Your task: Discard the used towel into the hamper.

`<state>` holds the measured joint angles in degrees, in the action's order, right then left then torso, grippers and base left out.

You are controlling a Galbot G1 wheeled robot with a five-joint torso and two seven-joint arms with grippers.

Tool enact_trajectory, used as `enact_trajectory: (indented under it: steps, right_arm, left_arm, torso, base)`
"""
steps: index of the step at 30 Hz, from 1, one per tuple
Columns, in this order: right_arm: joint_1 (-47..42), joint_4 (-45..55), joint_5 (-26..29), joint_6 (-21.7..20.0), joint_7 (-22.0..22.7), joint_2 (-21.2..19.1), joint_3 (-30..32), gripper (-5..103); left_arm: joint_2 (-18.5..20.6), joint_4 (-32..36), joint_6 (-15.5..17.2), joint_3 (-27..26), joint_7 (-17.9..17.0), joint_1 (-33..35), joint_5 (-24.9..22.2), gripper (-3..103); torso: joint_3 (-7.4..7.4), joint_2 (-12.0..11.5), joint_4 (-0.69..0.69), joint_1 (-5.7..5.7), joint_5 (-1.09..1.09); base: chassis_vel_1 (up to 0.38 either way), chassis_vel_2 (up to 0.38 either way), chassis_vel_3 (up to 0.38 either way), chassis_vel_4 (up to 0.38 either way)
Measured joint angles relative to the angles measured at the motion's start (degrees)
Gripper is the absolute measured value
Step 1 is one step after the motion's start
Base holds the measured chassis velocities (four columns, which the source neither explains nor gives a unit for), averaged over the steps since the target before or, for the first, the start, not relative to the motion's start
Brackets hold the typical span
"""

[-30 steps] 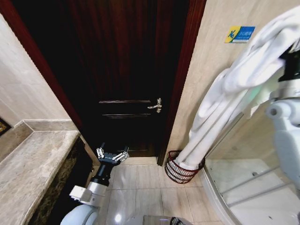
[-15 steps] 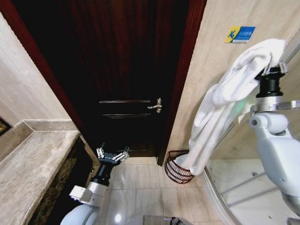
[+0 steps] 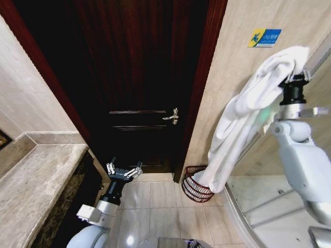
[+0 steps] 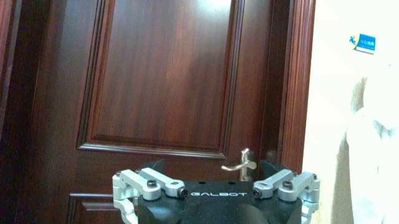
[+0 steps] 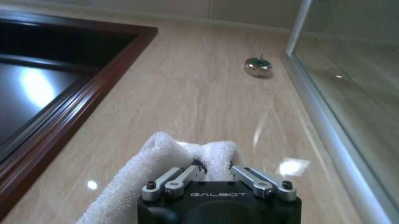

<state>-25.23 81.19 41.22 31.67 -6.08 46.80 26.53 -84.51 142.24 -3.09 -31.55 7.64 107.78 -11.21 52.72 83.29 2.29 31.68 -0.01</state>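
Observation:
The used towel (image 3: pixel 243 119), white and long, hangs from my right gripper (image 3: pixel 296 72), which is raised high beside the beige wall and shut on the towel's top end. The towel's lower end rests in the hamper (image 3: pixel 191 193), a small reddish-brown open-weave basket on the floor beside the door frame. In the right wrist view the towel (image 5: pixel 187 156) is bunched between the fingers of my right gripper (image 5: pixel 212 176). My left gripper (image 3: pixel 124 171) stands open low in front of the door, well left of the hamper. The left wrist view shows the left gripper (image 4: pixel 215 196) open and the towel (image 4: pixel 377 154) at the edge.
A dark wooden door (image 3: pixel 134 77) with a silver handle (image 3: pixel 171 116) fills the middle. A marble counter (image 3: pixel 36 181) runs along the left. A glass shower enclosure (image 3: pixel 269 206) stands right of the hamper. A metal hook (image 5: pixel 257 65) sits on the wall.
My right gripper has moved left with the towel, which now hangs more gathered; its lower end stays in the hamper. The left arm has not moved.

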Motion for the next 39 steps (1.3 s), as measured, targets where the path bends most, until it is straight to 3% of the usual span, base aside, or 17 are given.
enact_trajectory:
  steps: [11, 23, 39]
  right_arm:
    - [3.58, -2.41, -0.10, 3.09, -1.10, 2.62, -1.65, 10]
    - [-9.39, -1.91, -0.81, 5.69, -3.05, 6.28, 2.45, 10]
    - [-17.37, -1.53, -2.85, 8.08, -3.99, 10.85, 3.89, 10]
  left_arm:
    - [0.00, 0.00, 0.00, 0.00, 0.00, 0.00, 0.00, 100]
    - [0.00, 0.00, 0.00, 0.00, 0.00, 0.00, 0.00, 100]
    - [0.00, 0.00, 0.00, 0.00, 0.00, 0.00, 0.00, 100]
  torso:
    - [0.00, 0.00, -0.01, 0.00, -0.02]
    - [-0.01, 0.00, -0.01, 0.00, -0.02]
    - [-0.01, 0.00, 0.00, 0.00, 0.00]
  base:
    - [0.000, 0.000, 0.000, 0.000]
    - [0.000, 0.000, 0.000, 0.000]
    - [0.000, 0.000, 0.000, 0.000]
